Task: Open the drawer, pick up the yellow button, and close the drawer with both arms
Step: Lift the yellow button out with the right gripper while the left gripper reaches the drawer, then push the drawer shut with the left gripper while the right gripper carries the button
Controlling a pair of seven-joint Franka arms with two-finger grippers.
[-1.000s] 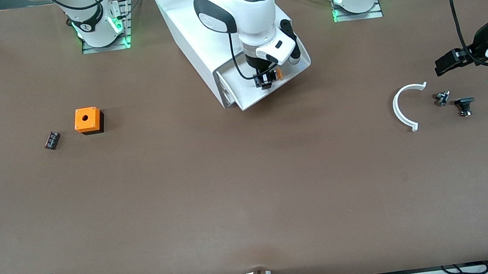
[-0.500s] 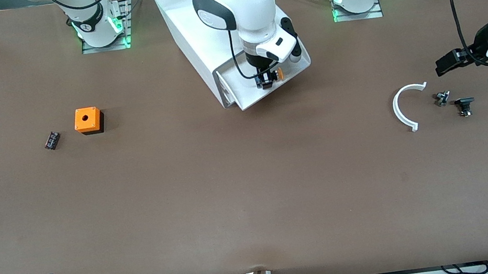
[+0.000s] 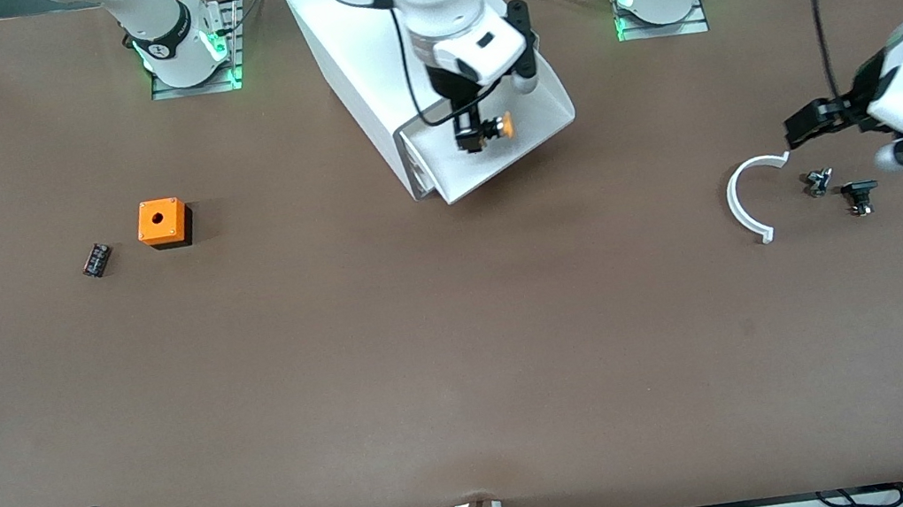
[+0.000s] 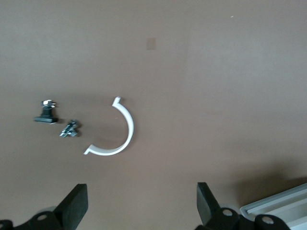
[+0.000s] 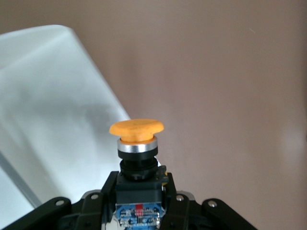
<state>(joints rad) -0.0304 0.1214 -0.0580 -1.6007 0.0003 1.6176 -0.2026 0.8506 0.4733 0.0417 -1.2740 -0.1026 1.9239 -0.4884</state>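
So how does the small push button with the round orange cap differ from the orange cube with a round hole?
The small push button is held in the shut right gripper above the open drawer; the orange cube rests on the table. The button has a black body and rounded cap; the cube is boxy, larger. Both are orange.

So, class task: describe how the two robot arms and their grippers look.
Both arms are glossy white with rounded joints and black bands. The right gripper and left gripper are black with two fingers. Thin black cables loop along each wrist. Green lights glow at both bases.
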